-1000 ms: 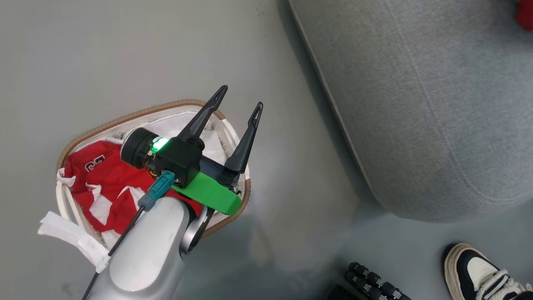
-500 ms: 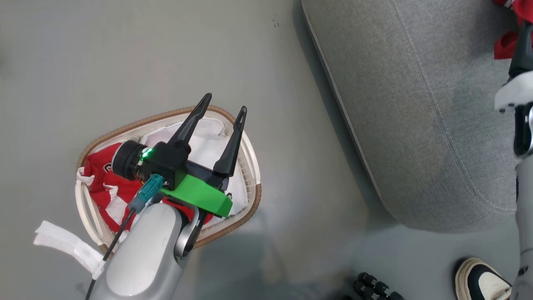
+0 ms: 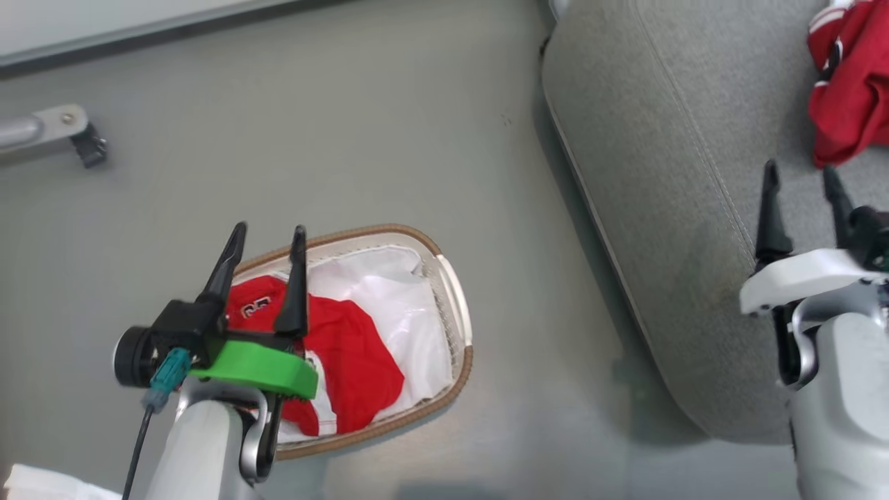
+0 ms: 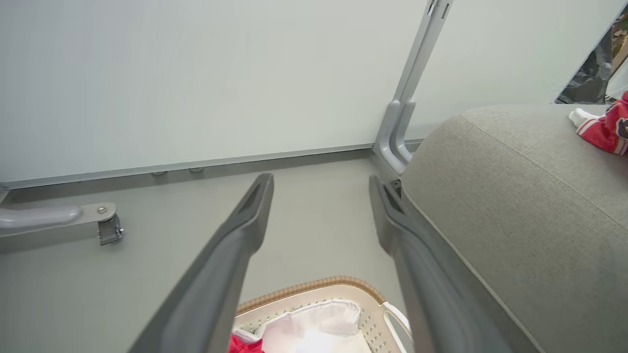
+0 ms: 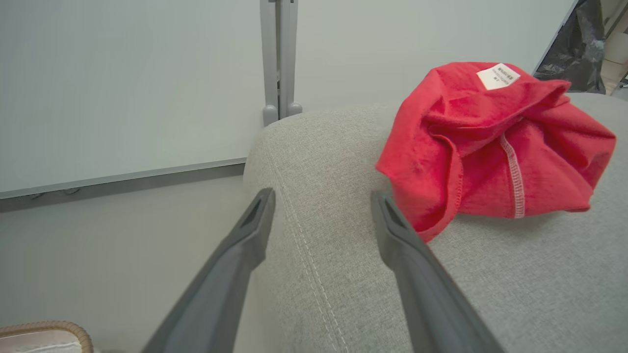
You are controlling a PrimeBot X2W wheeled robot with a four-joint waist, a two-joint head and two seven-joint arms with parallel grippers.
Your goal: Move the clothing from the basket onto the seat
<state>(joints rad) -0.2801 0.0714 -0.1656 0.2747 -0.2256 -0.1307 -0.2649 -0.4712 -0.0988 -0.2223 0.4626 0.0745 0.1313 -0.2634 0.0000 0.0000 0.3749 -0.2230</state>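
Head view: the left gripper, two long dark tapered fingers on a bright green plastic mount, has its jaws spread wide with nothing between them. The fingers point up the view and lean slightly right. The silver-grey left forearm rises from the bottom edge at lower left, with a teal cable connector plugged in at the wrist.

The right gripper, the same dark fingers on a white mount, has its jaws apart and empty, tips up. The silver-grey right forearm is at lower right.

Wrist views: left fingers and right fingers are parted, with the gaps clear.
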